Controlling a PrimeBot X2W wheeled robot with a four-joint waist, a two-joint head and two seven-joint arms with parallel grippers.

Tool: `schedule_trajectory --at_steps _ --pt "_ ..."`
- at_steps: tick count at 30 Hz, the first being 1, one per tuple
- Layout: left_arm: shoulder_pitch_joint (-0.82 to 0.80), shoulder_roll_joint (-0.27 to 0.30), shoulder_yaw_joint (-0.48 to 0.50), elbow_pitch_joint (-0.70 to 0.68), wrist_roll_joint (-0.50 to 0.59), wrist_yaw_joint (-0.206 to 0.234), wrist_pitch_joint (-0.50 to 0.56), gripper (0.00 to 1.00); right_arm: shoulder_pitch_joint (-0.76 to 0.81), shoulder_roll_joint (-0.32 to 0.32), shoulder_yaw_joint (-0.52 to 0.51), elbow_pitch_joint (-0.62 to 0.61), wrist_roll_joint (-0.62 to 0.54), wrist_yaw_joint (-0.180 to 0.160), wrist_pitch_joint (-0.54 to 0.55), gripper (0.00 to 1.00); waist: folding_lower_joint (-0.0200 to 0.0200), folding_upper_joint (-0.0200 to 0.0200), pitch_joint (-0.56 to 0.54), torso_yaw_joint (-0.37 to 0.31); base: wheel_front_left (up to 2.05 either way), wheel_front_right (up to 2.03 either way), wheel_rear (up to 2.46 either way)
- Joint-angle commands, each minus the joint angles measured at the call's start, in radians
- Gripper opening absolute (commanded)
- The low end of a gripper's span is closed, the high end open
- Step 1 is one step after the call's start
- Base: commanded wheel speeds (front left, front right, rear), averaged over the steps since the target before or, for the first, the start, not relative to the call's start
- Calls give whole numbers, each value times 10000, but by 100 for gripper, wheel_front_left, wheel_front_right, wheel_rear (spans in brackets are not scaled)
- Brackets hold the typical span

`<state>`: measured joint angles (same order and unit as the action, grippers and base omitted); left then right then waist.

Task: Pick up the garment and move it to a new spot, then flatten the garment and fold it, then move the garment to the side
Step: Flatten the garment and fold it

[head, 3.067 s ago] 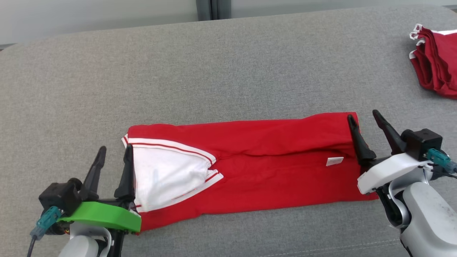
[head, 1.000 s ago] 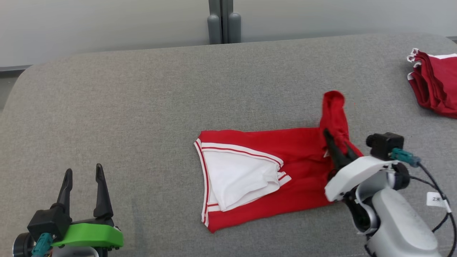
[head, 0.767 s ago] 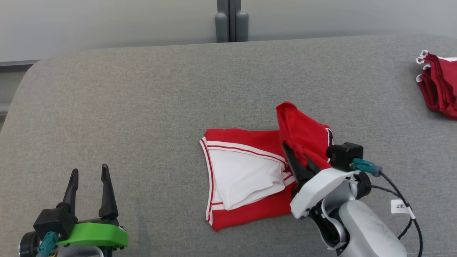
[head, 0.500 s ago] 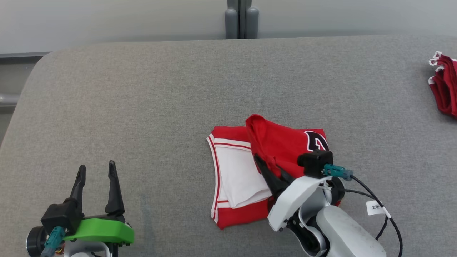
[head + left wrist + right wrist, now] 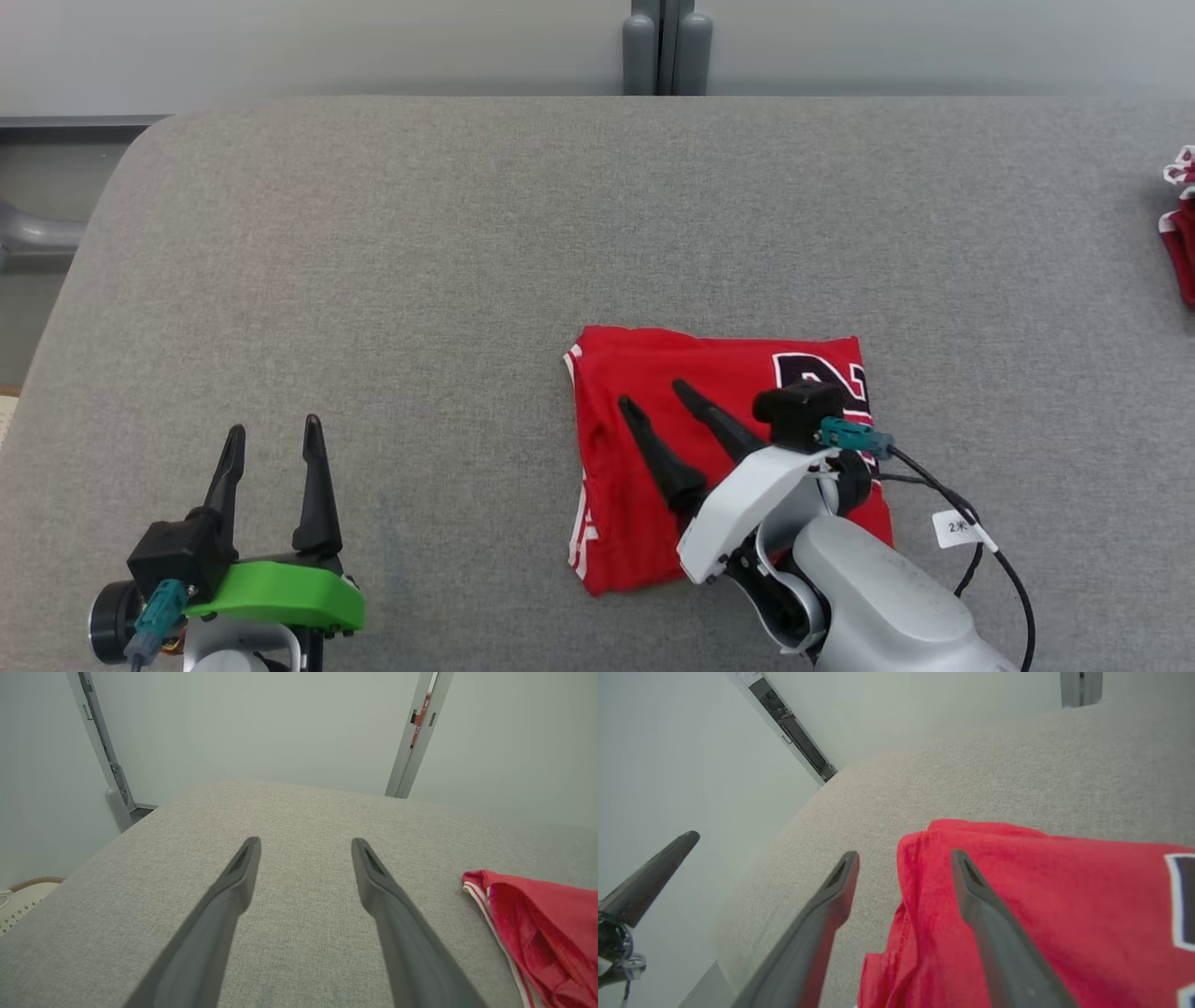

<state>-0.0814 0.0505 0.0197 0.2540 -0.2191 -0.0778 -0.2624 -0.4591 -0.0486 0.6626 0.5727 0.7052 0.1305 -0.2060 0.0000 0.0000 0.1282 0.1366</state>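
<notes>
Grey fabric worktop (image 5: 373,233), pale wall behind. Folded red jersey (image 5: 728,359) lies flat centre-right, black number up. Right claw (image 5: 651,392) sits over its left half, fingers spread, gripping nothing. Left claw (image 5: 273,425) also spread, empty, well apart at lower left.

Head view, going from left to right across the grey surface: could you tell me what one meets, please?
left gripper → folded red garment → red cloth at the right edge. The right gripper is left out, since it lies over the garment.
</notes>
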Motion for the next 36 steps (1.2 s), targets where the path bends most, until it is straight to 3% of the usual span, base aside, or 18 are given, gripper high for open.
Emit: schedule_trajectory --at_steps 1,7,17,26,36 --pt "75 11 46 25 76 33 -27 100 -149 -36 -106 99 -182 3 -191 100 0 0 -146 -136 0 0 0" --pt "326 10 171 14 173 9 -27 100 -10 -314 -1384 32 -870 3 -534 100 0 0 -528 -493 0 0 0" --pt "613 12 233 -67 288 -36 -27 100 1669 -1392 -3846 -2054 -2330 3 -591 100 0 0 -856 -947 0 0 0" --pt "808 12 239 -126 336 -30 -27 100 3633 -1093 -5304 -3684 -3206 3 -589 100 0 0 -1012 -1074 0 0 0" --pt "994 12 171 -269 329 70 -27 100 4781 -702 -5720 -4636 -3940 3 -589 100 0 0 -1187 -1062 0 0 0"
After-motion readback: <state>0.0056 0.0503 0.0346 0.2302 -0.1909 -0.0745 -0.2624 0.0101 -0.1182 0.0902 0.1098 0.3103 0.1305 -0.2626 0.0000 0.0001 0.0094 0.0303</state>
